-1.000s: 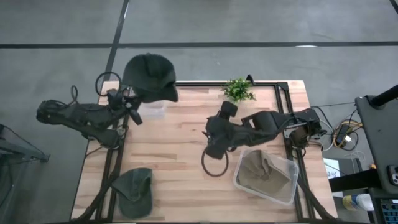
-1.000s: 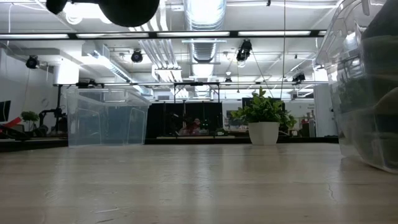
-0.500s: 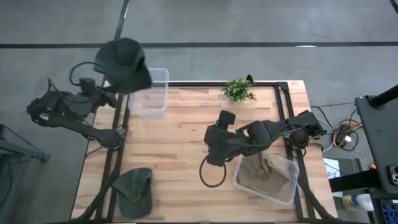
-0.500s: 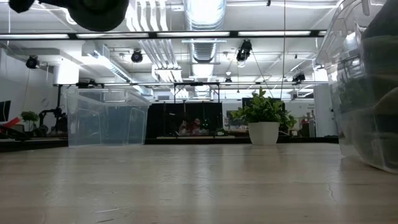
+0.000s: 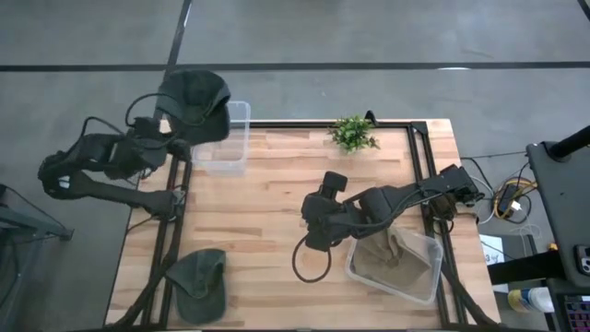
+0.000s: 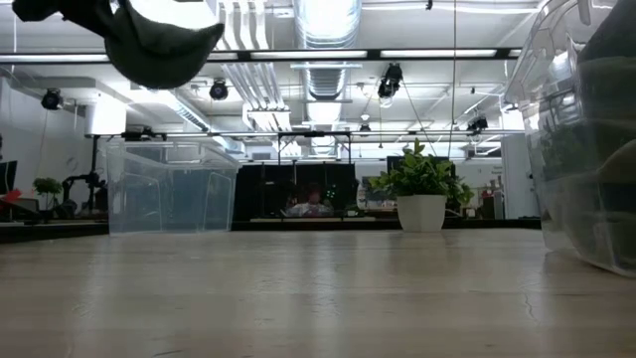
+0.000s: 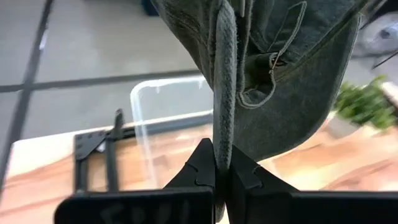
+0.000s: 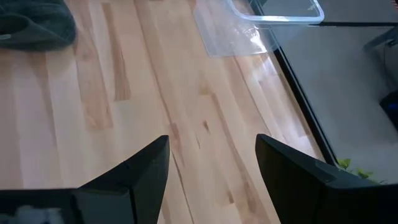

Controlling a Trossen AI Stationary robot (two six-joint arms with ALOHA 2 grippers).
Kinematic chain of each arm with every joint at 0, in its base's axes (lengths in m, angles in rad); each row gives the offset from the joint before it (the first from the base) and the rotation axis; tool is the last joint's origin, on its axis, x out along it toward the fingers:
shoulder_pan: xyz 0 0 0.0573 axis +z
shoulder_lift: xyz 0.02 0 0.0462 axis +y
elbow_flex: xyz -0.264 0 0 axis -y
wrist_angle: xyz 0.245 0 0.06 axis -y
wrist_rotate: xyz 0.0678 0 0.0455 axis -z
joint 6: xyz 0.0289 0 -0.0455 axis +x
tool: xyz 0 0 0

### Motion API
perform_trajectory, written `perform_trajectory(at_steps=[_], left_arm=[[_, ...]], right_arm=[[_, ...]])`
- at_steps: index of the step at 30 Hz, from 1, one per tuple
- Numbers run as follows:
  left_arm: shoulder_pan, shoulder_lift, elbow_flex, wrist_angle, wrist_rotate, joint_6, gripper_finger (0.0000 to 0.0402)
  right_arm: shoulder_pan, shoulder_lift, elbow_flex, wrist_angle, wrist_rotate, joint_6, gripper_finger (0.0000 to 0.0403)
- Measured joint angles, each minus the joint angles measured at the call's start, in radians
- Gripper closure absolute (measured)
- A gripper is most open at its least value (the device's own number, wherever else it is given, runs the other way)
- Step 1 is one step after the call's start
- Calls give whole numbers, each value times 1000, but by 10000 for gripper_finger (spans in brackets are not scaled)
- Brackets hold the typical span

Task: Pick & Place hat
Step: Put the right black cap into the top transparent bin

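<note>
A dark green hat (image 5: 194, 97) hangs in the air at the table's far left corner, held by my left gripper (image 5: 181, 140), which is shut on it. In the low view the hat (image 6: 149, 40) shows high up, above and left of a clear bin (image 6: 169, 189). The left wrist view has the hat (image 7: 280, 68) stretching away from the fingers. My right gripper (image 5: 318, 229) hovers open over the middle of the table, touching nothing. A second green hat (image 5: 201, 281) lies flat at the near left corner. My left gripper pinches the hat's thick stitched edge (image 7: 224, 134) between its two fingers (image 7: 200, 169); the edge runs on straight away from them. The hat is lifted clear of table and bin, with its crown and brim spreading beyond the fingers.
An empty clear bin (image 5: 224, 138) stands at the far left corner, partly under the held hat. A second clear bin (image 5: 419, 288) at the near right holds a tan hat (image 5: 387, 258). A small potted plant (image 5: 353, 132) stands at the far edge. Bare wood lies between the arms.
My left gripper has swung the hat from over the far left corner out past the table's far edge, then a little way back toward the bin; the hat now hangs lower and tilted in the low view. My right gripper has drifted slightly toward the near edge, staying open.
</note>
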Motion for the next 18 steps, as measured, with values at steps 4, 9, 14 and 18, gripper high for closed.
perform_trajectory(at_steps=[4, 9, 14, 18], left_arm=[[72, 69, 0, -13, 20, 27, 396], [163, 172, 0, -24, 25, 73, 392], [262, 280, -3, -8, 11, 85, 396], [319, 356, -2, -17, 65, 134, 394]], right_arm=[[0, 0, -6, 0, 0, 8, 170], [0, 0, -7, 1, 0, 8, 170], [0, 0, -12, 9, 0, 7, 170], [7, 0, -28, 19, 0, 6, 170]])
